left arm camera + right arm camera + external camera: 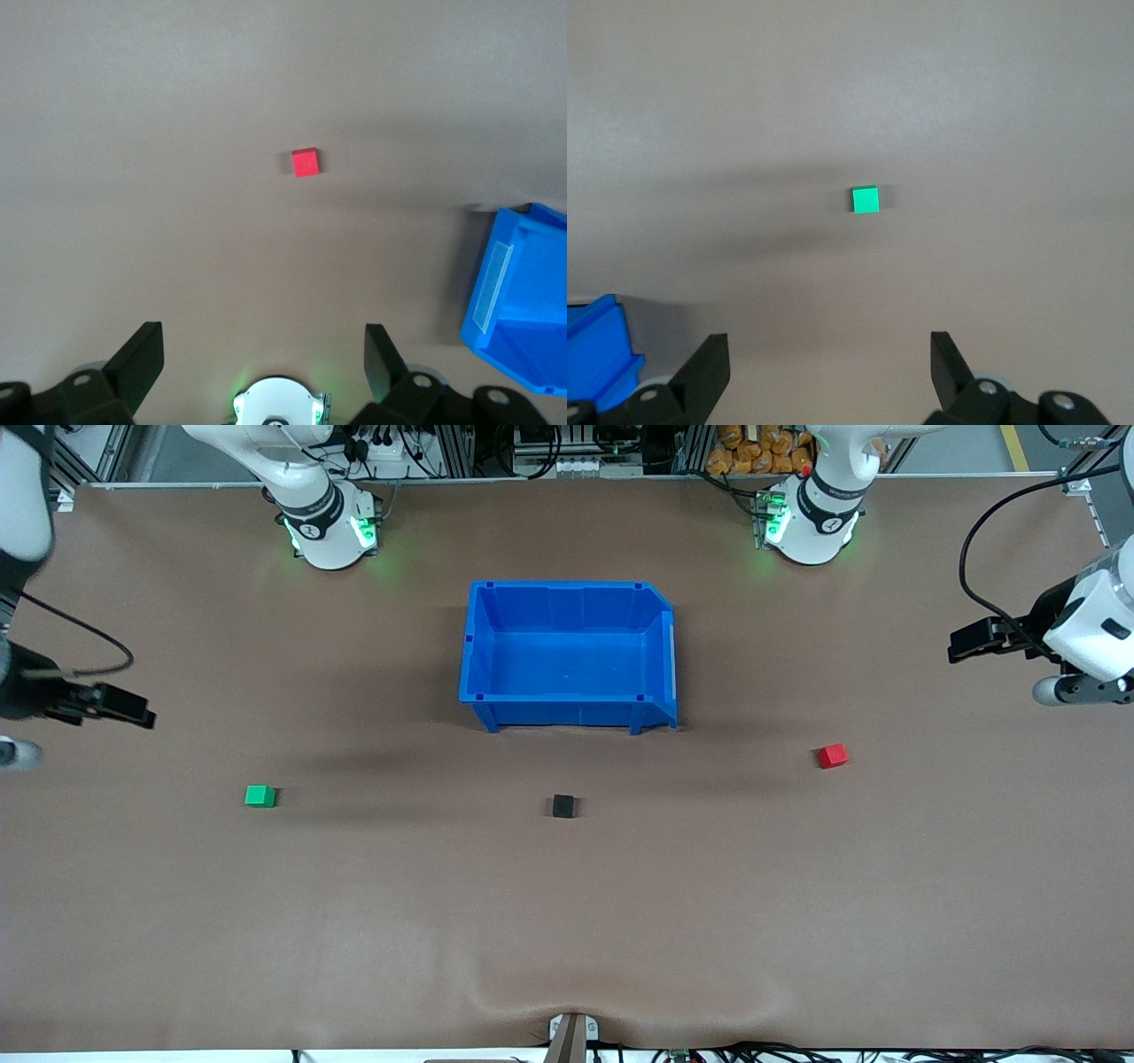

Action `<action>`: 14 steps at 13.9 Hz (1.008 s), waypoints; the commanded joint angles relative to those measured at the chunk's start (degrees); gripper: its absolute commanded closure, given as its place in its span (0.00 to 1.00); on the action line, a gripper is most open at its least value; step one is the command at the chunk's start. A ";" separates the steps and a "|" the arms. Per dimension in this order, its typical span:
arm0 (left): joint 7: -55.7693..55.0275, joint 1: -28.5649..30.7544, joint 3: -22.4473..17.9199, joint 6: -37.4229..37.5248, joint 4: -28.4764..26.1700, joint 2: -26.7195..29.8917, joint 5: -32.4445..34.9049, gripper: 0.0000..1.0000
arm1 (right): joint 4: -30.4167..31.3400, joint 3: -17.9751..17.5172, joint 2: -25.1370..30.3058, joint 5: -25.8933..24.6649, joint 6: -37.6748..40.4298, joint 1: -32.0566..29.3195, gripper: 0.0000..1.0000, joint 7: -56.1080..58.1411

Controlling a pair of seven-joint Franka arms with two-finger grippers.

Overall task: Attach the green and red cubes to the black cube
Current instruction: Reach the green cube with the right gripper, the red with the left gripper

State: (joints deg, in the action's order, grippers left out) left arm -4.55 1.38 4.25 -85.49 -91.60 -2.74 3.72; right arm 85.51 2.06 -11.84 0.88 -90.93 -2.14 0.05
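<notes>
A brown matte sheet covers the table (pixel 567 921) from edge to edge, lightly rumpled where it meets a small metal bracket (pixel 571 1035) at the near edge. Soft shadows streak the middle of the surface, and the light is even. Along the far edge runs aluminium framing (pixel 496 452) hung with cables; a heap of orange packets (pixel 753 452) sits among it, and yellow floor tape (pixel 1014 447) shows toward the left arm's end

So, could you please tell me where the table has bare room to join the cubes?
Bare table borders the black cube on both sides, out to the green cube and red cube, and everywhere nearer the camera. Only the blue bin crowds the middle. Both grippers hang at the ends.
</notes>
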 commanded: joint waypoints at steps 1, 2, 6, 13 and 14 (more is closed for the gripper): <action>-0.80 -0.41 0.14 -1.17 -0.51 -1.03 -0.11 0.00 | -1.22 -0.83 -1.77 0.26 0.40 -4.00 0.00 -0.58; -0.99 -0.33 0.23 -2.04 -0.51 -1.82 -0.11 0.00 | -1.22 -0.83 -3.43 0.27 -0.03 -4.18 0.00 -0.49; -0.90 -0.06 0.49 -6.08 -2.78 -4.11 -0.11 0.00 | -1.22 -1.00 -10.90 0.44 -5.92 -3.57 0.00 -0.66; -0.81 -0.15 0.49 -29.37 -19.31 -5.60 0.06 0.00 | 4.20 -0.92 -16.98 4.06 -15.73 -1.65 0.00 0.48; -0.81 -0.15 0.58 -29.56 -19.32 -6.65 0.15 0.00 | 8.32 -1.00 -16.64 2.48 -20.73 -0.68 0.00 0.48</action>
State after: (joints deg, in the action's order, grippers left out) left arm -4.81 1.19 4.55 -113.29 -109.26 -9.42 3.71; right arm 88.07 1.21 -28.91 5.19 -105.44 -4.69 0.49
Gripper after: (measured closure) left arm 0.000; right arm 0.000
